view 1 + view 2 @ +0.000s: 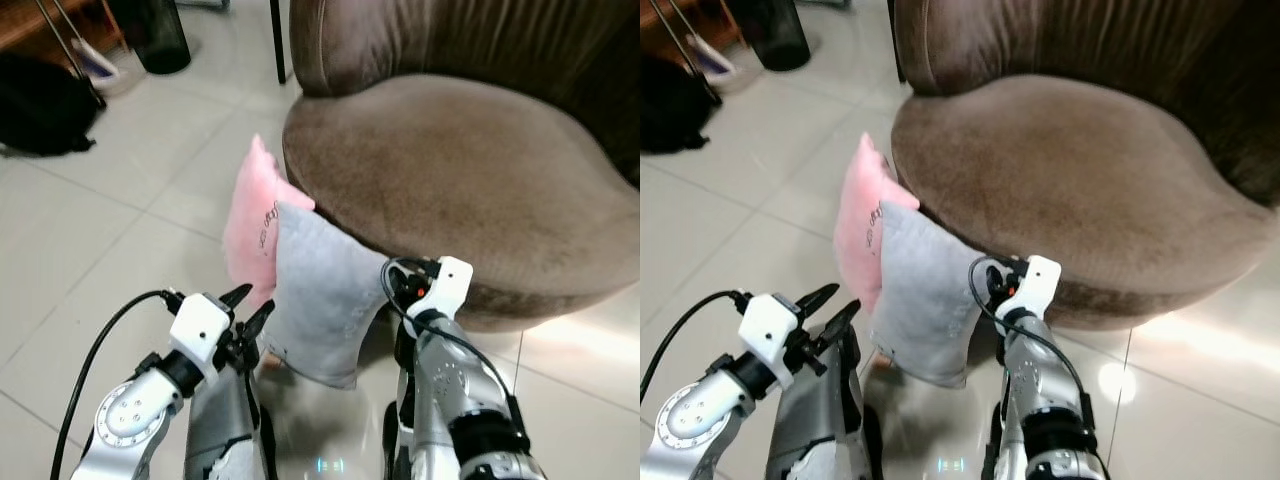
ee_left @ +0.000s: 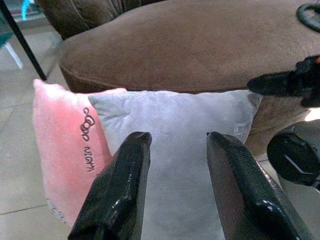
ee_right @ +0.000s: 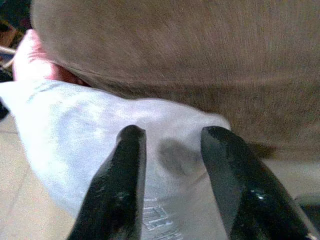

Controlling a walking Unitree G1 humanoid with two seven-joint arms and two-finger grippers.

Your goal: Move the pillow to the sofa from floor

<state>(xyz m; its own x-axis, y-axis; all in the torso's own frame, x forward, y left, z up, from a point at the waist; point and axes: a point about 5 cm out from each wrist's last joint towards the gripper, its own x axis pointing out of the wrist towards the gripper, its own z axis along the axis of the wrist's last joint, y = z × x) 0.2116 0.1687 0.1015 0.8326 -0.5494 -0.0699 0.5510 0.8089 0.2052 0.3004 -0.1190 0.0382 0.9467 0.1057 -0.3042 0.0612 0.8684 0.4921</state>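
1. I have the grey pillow standing on edge on the tiled floor, leaning against the front edge of the brown sofa; it is not on the seat yet.
2. A pink pillow stands just behind it on the robot's left side, also propped on the sofa's front edge and touching the grey one. Dark stitched lettering runs down its face.
3. My left gripper is raised just beside the grey pillow's left edge. In the left wrist view its two black fingers are spread apart with the pillow's grey face showing between them; they hold nothing.
4. My right gripper is at the pillow's upper right corner, close under the sofa's front edge. In the right wrist view its fingers are parted with the grey fabric in the gap, and a printed label shows low on the cloth. I cannot tell whether the tips touch the fabric; nothing is gripped.
5. From the head view the right wrist sits between the pillow and the sofa base.
6. Towards the far left corner of the floor I see a black bag and a dark bin, well apart from the pillows.
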